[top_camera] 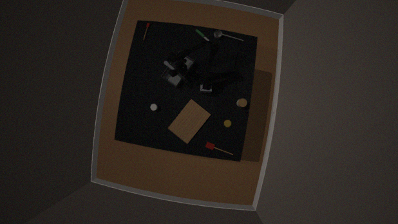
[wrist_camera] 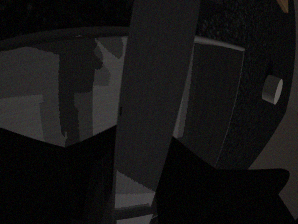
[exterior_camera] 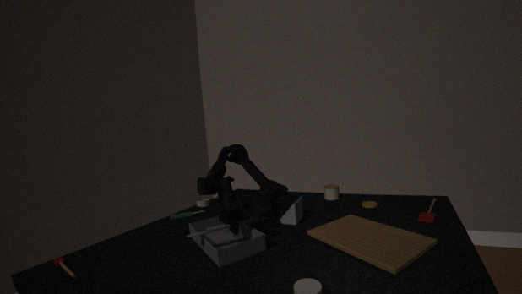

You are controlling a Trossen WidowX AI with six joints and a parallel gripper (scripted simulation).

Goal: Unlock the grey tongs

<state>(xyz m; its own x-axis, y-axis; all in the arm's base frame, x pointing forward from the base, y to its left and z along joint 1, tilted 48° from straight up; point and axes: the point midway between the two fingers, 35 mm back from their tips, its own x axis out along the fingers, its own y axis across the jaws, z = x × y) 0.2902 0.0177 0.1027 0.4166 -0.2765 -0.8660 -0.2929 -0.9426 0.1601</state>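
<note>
The grey tongs [top_camera: 168, 65] [exterior_camera: 207, 231] [wrist_camera: 160, 75] lie about level across the roasting tin [top_camera: 174, 80] [exterior_camera: 242, 253] [wrist_camera: 220, 44], one end sticking out past its rim. My gripper [exterior_camera: 237, 230] [wrist_camera: 141, 130] points down over the tin and is shut on the tongs, with a dark finger against each side in the wrist view. The arm hides their far part, and it is too dark to tell whether they have left the rim. The lock cannot be made out. The wooden board [top_camera: 190, 120] [exterior_camera: 372, 242] lies flat, apart from the tin.
A pale wedge-shaped block [top_camera: 206, 88] [exterior_camera: 296, 213] stands between tin and board. A white cylinder [top_camera: 153, 107] [exterior_camera: 307, 286] stands on the board's other side. A lidded jar [top_camera: 242, 103] [exterior_camera: 331, 193], yellow disc [top_camera: 227, 123] [exterior_camera: 369, 204] and red spatula [top_camera: 210, 146] [exterior_camera: 426, 217] lie beyond the board.
</note>
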